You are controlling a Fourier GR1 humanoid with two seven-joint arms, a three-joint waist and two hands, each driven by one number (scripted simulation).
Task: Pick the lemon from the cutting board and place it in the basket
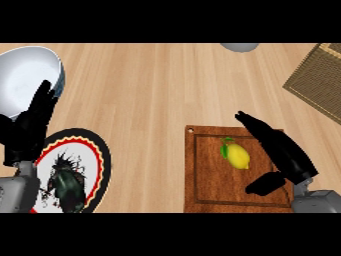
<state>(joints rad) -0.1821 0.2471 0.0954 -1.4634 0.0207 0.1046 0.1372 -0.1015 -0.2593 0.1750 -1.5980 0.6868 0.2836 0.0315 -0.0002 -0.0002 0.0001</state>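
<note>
A yellow lemon (237, 155) with a green leaf lies on the brown wooden cutting board (208, 185) at the lower right. My right hand (282, 151) hovers over the board just right of the lemon, open, fingers straight and pointing up-left, thumb below toward the board's lower right. It does not touch the lemon. The woven basket (328, 82) stands at the upper right edge, partly cut off. My left hand (27, 126) rests open at the left, fingers up, over a bowl's edge.
A large white bowl (14, 80) stands at the upper left. A round plate (81, 172) with a red and black rim and a dark picture lies at the lower left. A grey object (239, 46) peeks in at the top edge.
</note>
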